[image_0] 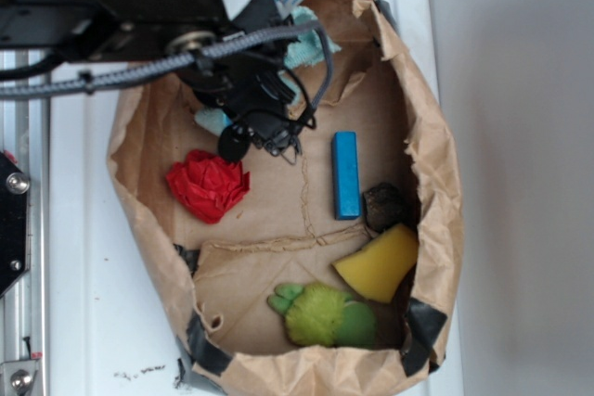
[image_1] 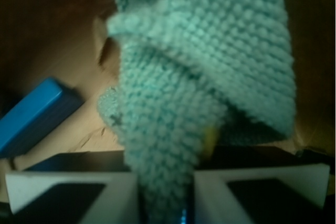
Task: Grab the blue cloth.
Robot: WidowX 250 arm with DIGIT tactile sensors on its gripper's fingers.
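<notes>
In the wrist view we see the blue block (image_1: pixel 34 116) lying at the left on brown paper. To its right the blue cloth (image_1: pixel 210 77) hangs as a long bunch, its long axis running away from the gripper (image_1: pixel 165 198), widening toward the far end. The jaws pinch its narrow end between their pale fingers (image_1: pixel 79 190).

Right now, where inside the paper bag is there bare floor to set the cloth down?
Best patch: the bag floor between the red paper ball and blue block, down to the string crease. Also bare: lower left, beside the green toy. Crowded: the right side, around the yellow sponge and dark lump. The tool grips the blue cloth.
</notes>
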